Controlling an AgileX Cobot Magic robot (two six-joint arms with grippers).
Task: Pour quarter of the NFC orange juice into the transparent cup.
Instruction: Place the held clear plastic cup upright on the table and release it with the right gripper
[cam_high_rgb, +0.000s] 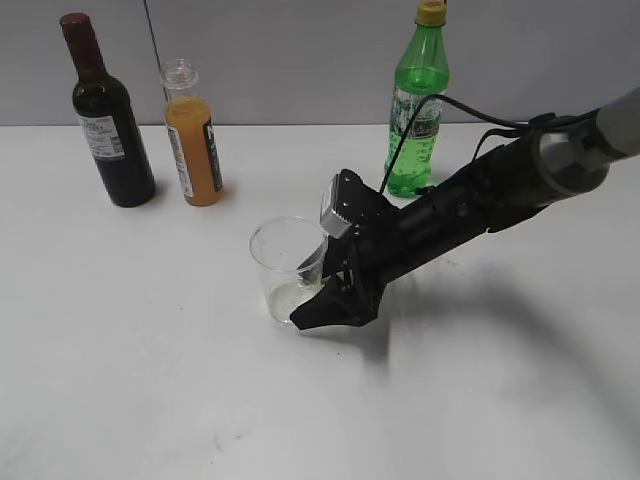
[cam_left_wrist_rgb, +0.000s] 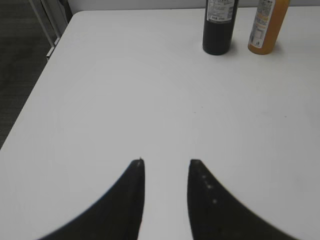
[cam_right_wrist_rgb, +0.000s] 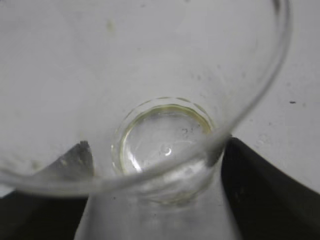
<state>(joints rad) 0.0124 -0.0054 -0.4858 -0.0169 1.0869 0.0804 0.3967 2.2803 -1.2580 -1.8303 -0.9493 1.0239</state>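
The NFC orange juice stands upright at the back left, nearly full of orange liquid, with a clear neck. It also shows in the left wrist view. The transparent cup stands on the white table at the middle. My right gripper reaches in from the right, its two fingers low on either side of the cup. In the right wrist view the cup fills the frame and both fingers of that gripper are open around it. My left gripper is open and empty over bare table, out of the exterior view.
A dark wine bottle stands left of the juice and also shows in the left wrist view. A tall green bottle stands behind my right arm. The table's left edge drops to a dark floor.
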